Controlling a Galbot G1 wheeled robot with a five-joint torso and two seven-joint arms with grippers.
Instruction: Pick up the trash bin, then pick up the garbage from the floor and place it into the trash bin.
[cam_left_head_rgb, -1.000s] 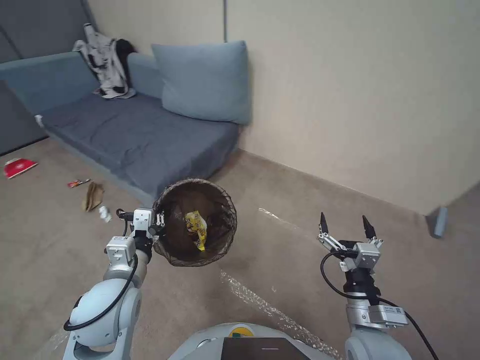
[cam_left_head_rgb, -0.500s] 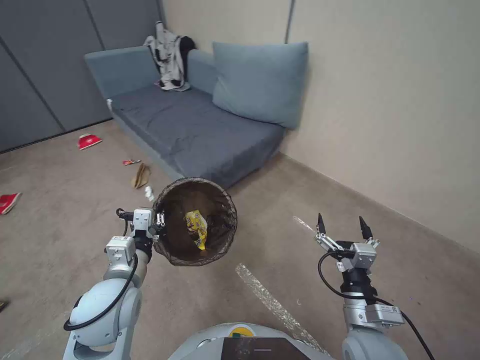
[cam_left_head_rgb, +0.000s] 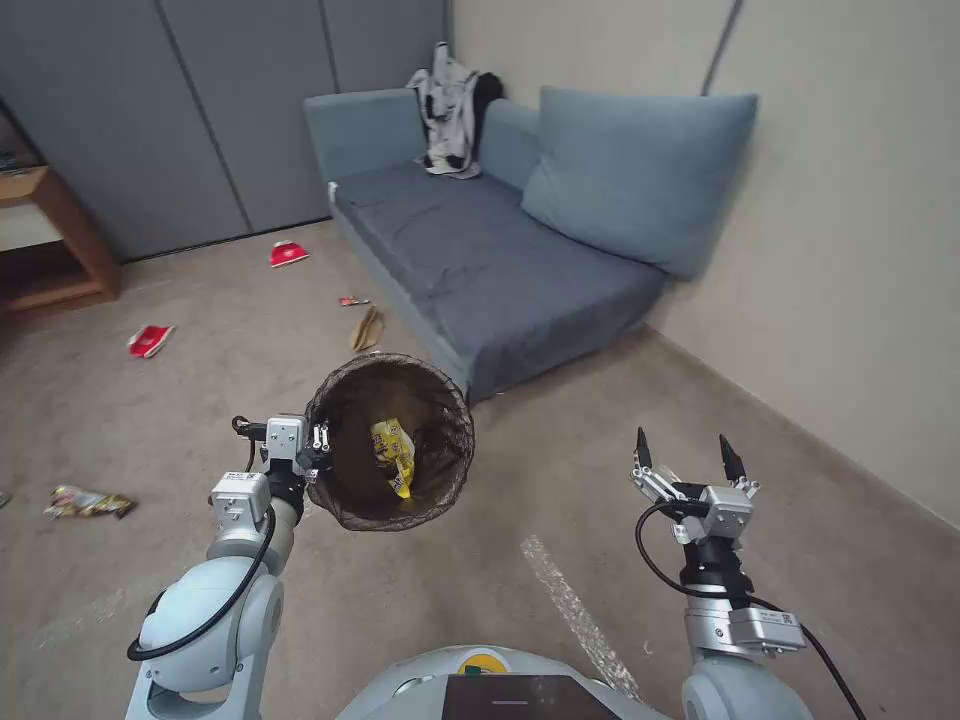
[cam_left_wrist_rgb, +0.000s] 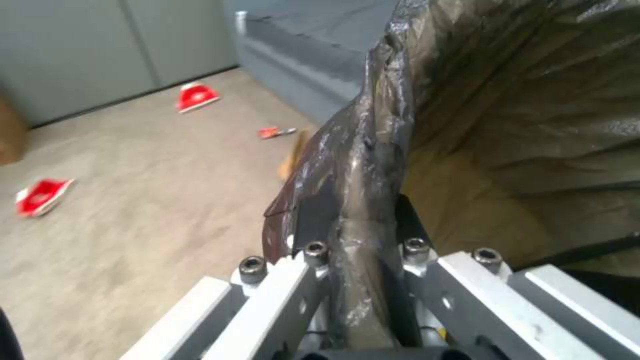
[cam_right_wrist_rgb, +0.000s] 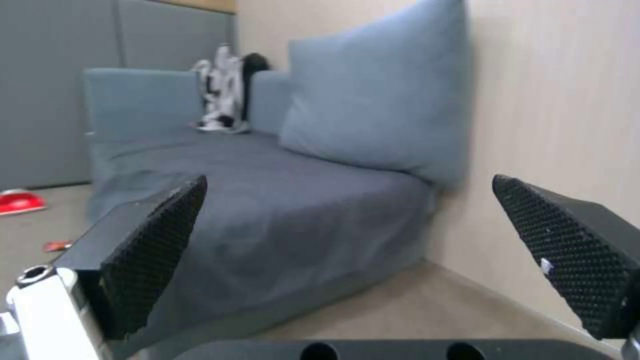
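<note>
- Holding the trash bin (cam_left_head_rgb: 390, 442) aloft at the robot's front left, left gripper (cam_left_head_rgb: 318, 440) clamped on its bag-lined rim (cam_left_wrist_rgb: 363, 165), mouth tilted toward the head camera.
- Already carrying one yellow snack wrapper (cam_left_head_rgb: 393, 455) at the bottom of the bin.
- Waiting at the front right, well above the floor: right gripper (cam_left_head_rgb: 690, 460), spread wide and empty, black pads (cam_right_wrist_rgb: 153, 250) aimed toward the sofa (cam_left_head_rgb: 500, 260).
- Judged step: bin pickup done, collection under way, more garbage to be reached.
- Lying on the carpet ahead and to the left: tan paper bag (cam_left_head_rgb: 366, 328) and small red wrapper (cam_left_head_rgb: 352, 300) just beside the sofa's front edge, two red-and-white cartons (cam_left_head_rgb: 288, 253) (cam_left_head_rgb: 150, 340) farther out, a crumpled foil wrapper (cam_left_head_rgb: 88, 502) nearest on the far left.
- Not litter: grey-and-black jacket (cam_left_head_rgb: 450, 125) draped over the sofa back.
- Called for next, as a judgement: closing on one piece, lowering the right gripper to floor level, pinching thin flat packaging off carpet, keeping the bin level meanwhile.
- Likely difficulty: flat wrappers offering little edge to grasp.
</note>
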